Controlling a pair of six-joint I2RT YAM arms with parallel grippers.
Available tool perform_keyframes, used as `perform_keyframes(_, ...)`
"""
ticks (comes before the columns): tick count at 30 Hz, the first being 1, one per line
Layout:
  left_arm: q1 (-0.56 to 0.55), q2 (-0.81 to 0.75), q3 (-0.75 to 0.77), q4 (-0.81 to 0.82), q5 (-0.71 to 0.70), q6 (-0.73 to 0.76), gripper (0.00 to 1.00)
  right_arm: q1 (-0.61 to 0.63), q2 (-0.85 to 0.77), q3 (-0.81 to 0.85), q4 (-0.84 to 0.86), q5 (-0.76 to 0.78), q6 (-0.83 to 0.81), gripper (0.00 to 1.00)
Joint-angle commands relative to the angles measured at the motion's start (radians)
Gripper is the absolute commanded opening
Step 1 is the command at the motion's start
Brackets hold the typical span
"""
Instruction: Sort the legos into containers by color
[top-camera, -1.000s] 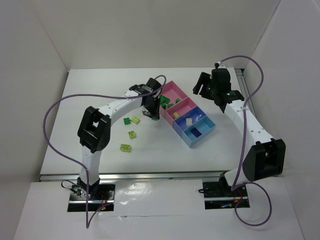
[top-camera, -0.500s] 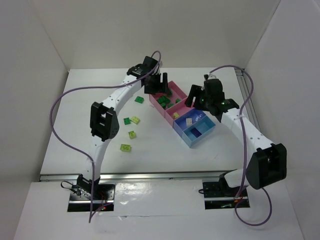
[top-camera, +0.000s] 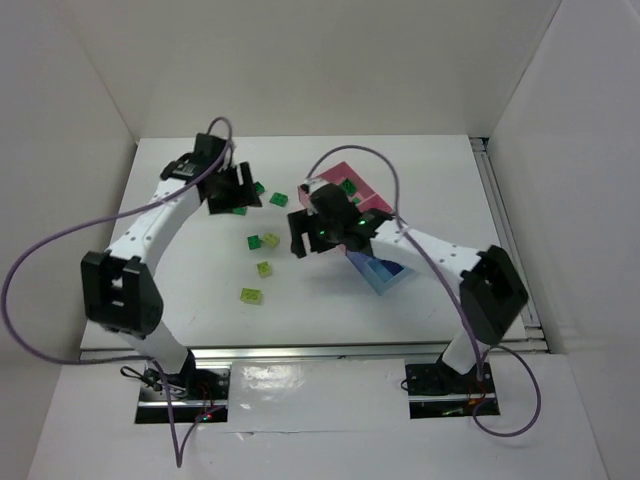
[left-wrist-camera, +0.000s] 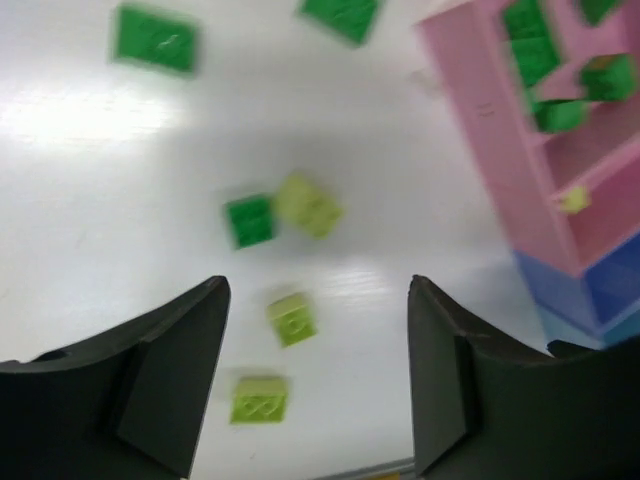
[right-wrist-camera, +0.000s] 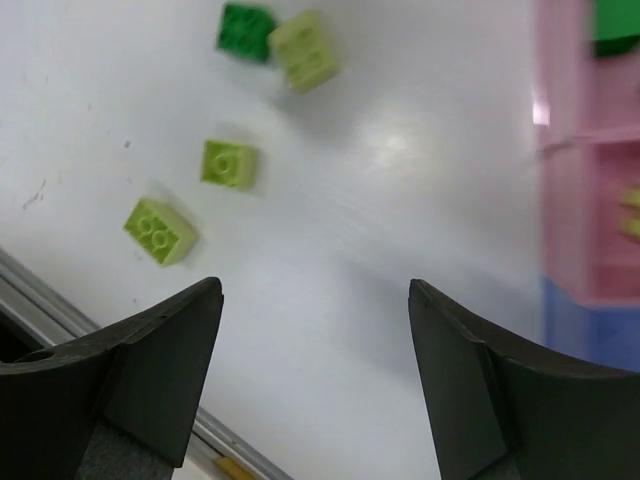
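- Holding nothing, my left claw (left-wrist-camera: 315, 385) has its two fingers wide apart above the white table (left-wrist-camera: 90, 200).
- Between these fingers, a little ahead of them, lies a lime brick (left-wrist-camera: 292, 318). A second lime brick (left-wrist-camera: 258, 398) lies nearer, toward the left finger.
- Farther ahead, a dark green brick (left-wrist-camera: 250, 220) touches a third lime brick (left-wrist-camera: 308, 205).
- At the right of this claw stand the pink bins (left-wrist-camera: 495, 130) with several dark green bricks (left-wrist-camera: 535, 60) inside. The blue bin (left-wrist-camera: 590, 290) joins them on the near side.
- My right claw (right-wrist-camera: 315, 390) is also spread apart, and nothing is between its fingers.
- Ahead of its left finger lie the two single lime bricks, and the touching pair lies farther ahead.
- The pink bins are at its right side, and the blue bin is close to the right finger.
- Seen from above, the right claw hangs near the bins, while the left claw is well apart from them.
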Motion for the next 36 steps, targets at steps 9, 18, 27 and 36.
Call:
perform_keyframes(9,0.180,-0.416,-0.621,0.004,0.024,-0.138,0.86,0.184,0.360,0.259,0.093,-0.045,-0.010,0.85)
perform_keyframes(18,0.214,-0.576,-0.816,0.004,0.174,-0.291,0.91,0.237,0.591,0.468,0.016,0.077,-0.012,0.81)
perform_keyframes(27,0.192,-0.610,-0.844,-0.019,0.165,-0.348,0.86,0.237,0.532,0.376,0.040,0.160,0.023,0.36)
perform_keyframes(36,0.030,-0.448,-0.806,0.074,0.110,-0.353,0.86,0.107,0.184,0.112,0.096,0.319,0.063,0.22)
